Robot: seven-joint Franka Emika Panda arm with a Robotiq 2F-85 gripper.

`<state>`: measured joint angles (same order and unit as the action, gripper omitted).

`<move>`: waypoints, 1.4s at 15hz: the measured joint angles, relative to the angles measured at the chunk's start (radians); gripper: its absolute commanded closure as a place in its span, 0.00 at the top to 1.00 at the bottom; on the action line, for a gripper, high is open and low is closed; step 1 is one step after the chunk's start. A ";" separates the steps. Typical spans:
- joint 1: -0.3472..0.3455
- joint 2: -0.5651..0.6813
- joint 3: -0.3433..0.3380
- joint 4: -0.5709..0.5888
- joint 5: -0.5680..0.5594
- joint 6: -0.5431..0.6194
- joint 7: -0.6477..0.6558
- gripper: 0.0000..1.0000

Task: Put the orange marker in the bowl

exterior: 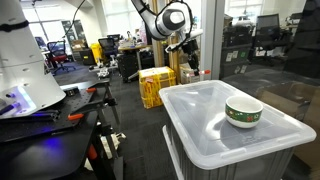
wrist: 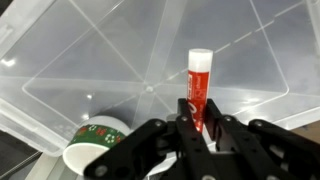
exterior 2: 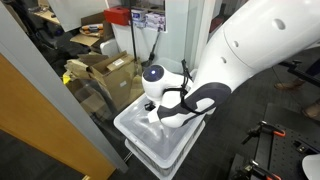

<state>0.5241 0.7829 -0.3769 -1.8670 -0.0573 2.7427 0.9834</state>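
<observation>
End effector [wrist: 200,114] clasps orange marker [wrist: 200,75]; bowl [wrist: 97,140] sits on lid [wrist: 100,60].

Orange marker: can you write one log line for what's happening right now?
gripper: shut on orange marker | bowl: on clear bin lid, apart from marker | status: marker not yet in bowl

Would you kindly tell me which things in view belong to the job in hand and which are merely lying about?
Job in hand: red-orange marker with pale cap, gripped by the black gripper; round white bowl with green patterned band.
Lying about: yellow plastic crate; brown cardboard boxes; clear plastic bin lid, merely the bowl's support.
</observation>
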 measured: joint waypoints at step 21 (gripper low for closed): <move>0.120 -0.053 -0.245 -0.077 -0.693 -0.247 0.624 0.05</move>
<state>0.6439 0.7304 -0.6217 -1.9445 -0.7503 2.4954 1.6077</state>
